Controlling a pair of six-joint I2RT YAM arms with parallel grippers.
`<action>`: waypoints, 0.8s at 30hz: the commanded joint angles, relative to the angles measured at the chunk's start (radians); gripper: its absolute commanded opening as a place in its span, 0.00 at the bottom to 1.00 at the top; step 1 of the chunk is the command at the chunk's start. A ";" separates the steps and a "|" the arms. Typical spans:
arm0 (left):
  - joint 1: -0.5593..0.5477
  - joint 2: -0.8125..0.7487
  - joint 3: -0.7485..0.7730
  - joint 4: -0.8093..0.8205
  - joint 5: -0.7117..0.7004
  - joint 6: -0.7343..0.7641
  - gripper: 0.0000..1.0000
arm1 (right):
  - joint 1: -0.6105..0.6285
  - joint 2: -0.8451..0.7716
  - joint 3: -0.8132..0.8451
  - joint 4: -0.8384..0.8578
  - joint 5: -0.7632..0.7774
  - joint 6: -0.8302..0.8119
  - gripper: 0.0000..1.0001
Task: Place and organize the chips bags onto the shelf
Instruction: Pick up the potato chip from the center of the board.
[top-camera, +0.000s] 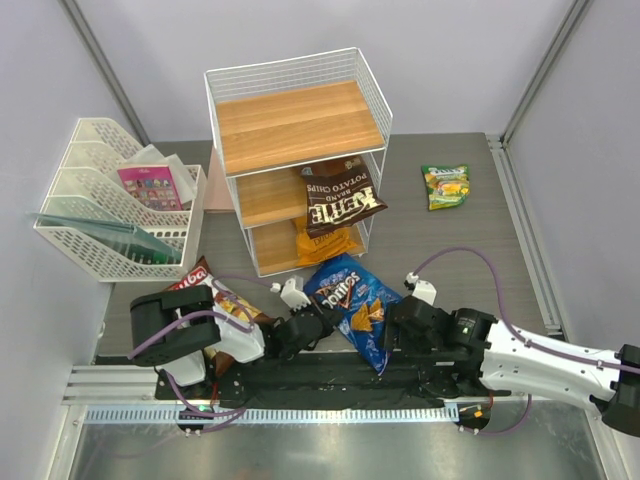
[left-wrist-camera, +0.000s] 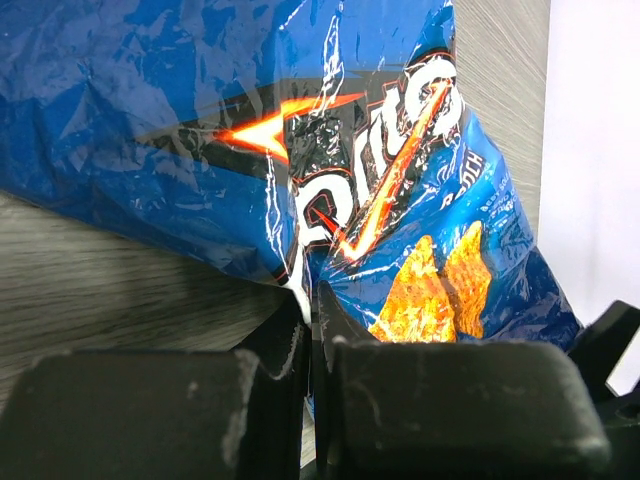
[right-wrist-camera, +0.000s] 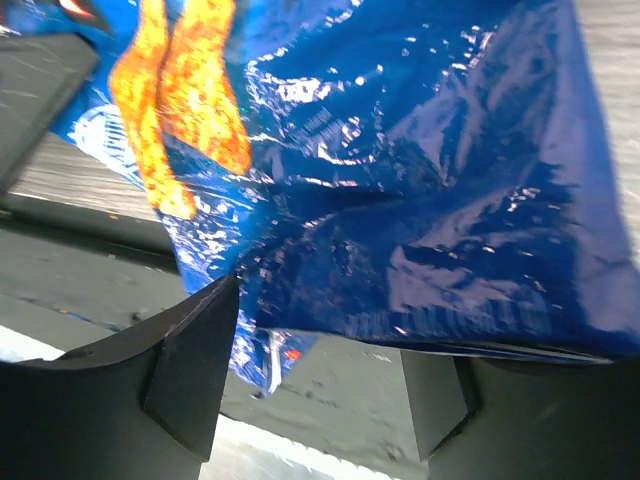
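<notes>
The blue Doritos bag (top-camera: 350, 300) lies on the table in front of the shelf (top-camera: 295, 125). My left gripper (top-camera: 312, 322) is shut on the bag's left edge; in the left wrist view the jaws (left-wrist-camera: 312, 300) pinch the crimped edge of the bag (left-wrist-camera: 380, 170). My right gripper (top-camera: 398, 325) is open at the bag's right edge, with the bag (right-wrist-camera: 420, 200) lying between and above its fingers (right-wrist-camera: 195, 350). The dark brown Sea Salt bag (top-camera: 343, 198) hangs out of the middle tier. The orange bag (top-camera: 325, 240) sits on the bottom tier. The green-yellow bag (top-camera: 446, 185) lies at the far right. The brown-white bag (top-camera: 208, 290) lies under my left arm.
A white mesh file tray (top-camera: 110, 215) with a pink card packet (top-camera: 152, 187) stands left of the shelf. The shelf's top board is bare. A metal rail runs along the table's near edge (top-camera: 300, 412).
</notes>
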 joint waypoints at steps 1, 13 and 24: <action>-0.005 -0.026 -0.037 -0.012 -0.013 0.016 0.00 | 0.007 -0.047 -0.039 0.153 0.021 0.024 0.69; -0.015 0.009 -0.050 0.050 0.036 0.053 0.00 | 0.008 -0.104 -0.128 0.259 0.088 0.007 0.74; -0.027 0.033 -0.071 0.109 0.082 0.070 0.00 | 0.008 0.031 -0.139 0.408 0.105 -0.052 0.74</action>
